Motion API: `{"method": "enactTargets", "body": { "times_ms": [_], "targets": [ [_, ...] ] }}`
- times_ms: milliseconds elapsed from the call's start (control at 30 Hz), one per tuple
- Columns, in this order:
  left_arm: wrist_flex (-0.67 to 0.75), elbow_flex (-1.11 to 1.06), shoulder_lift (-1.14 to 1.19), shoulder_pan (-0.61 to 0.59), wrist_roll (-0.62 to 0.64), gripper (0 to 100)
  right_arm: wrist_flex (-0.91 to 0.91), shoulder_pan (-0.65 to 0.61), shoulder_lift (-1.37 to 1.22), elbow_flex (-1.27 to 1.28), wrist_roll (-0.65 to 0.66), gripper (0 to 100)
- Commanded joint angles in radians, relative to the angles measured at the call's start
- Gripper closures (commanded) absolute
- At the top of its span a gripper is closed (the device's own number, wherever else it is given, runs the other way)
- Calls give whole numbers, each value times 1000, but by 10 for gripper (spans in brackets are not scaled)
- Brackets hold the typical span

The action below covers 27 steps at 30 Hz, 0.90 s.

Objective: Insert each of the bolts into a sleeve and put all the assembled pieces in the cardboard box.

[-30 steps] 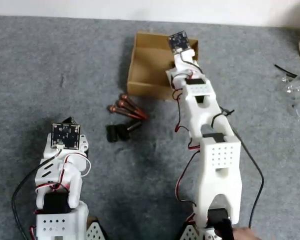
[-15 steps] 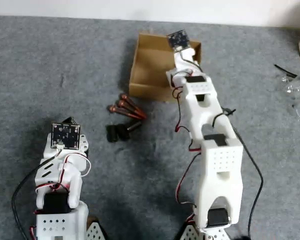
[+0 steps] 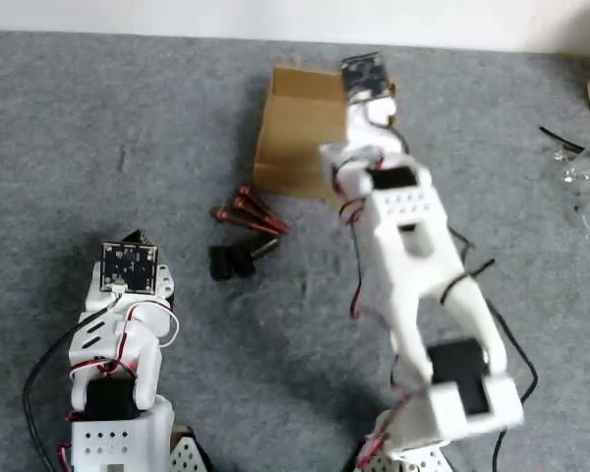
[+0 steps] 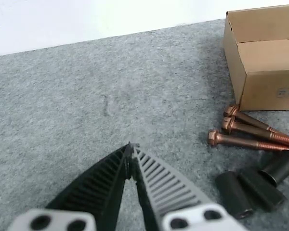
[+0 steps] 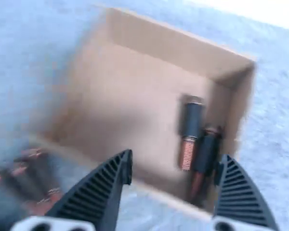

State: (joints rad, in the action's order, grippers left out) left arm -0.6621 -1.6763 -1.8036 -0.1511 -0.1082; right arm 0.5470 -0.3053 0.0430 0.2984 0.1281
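Note:
The cardboard box [image 3: 293, 133] stands at the back of the grey mat. Two bolts in black sleeves [image 5: 191, 131] [image 5: 205, 153] lie against one inner wall of the box [image 5: 178, 44]. My right gripper [image 5: 177, 161] hangs open and holds nothing, just above the box's near wall; the right arm [image 3: 398, 211] stretches over the box. Three copper bolts [image 3: 246, 211] [image 4: 250, 132] lie loose in front of the box, with black sleeves [image 3: 234, 260] [image 4: 253, 185] beside them. My left gripper [image 4: 131, 156] is shut on nothing, low over the mat, to the left of the sleeves.
The left arm [image 3: 126, 295] sits at the front left. A clear plastic item with black wires [image 3: 582, 172] lies at the mat's right edge. A white wall borders the mat at the back. Bare mat lies left of the bolts.
The right arm has lifted and its upper links have swung toward the right, with the wrist staying over the box. The box shifted slightly right. The left arm has kept still.

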Motion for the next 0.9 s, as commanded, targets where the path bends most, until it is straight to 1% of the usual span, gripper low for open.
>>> {"method": "enactTargets", "body": {
  "times_ms": [0,67,200,300,400,533,700,767,867],
  "targets": [
    [26,-19,-4,10,-6,990,4,-102,252,137,-6,751],
    [26,-19,-5,10,-6,990,4,-160,358,229,17,751],
    [26,-19,-5,8,-6,991,2,-275,532,407,124,751],
    [26,-19,-5,8,-6,992,1,-315,622,515,161,751],
    [26,-19,-5,8,-6,993,1,-318,661,579,164,751],
    [26,-19,-5,8,-6,993,-1,-318,634,601,164,751],
    [26,-19,-5,7,-6,993,-1,-361,529,599,172,751],
    [26,-19,-5,7,-6,993,-7,-372,467,596,219,751],
    [26,-19,-5,7,-6,993,-90,-384,378,598,245,751]
  ]
}}
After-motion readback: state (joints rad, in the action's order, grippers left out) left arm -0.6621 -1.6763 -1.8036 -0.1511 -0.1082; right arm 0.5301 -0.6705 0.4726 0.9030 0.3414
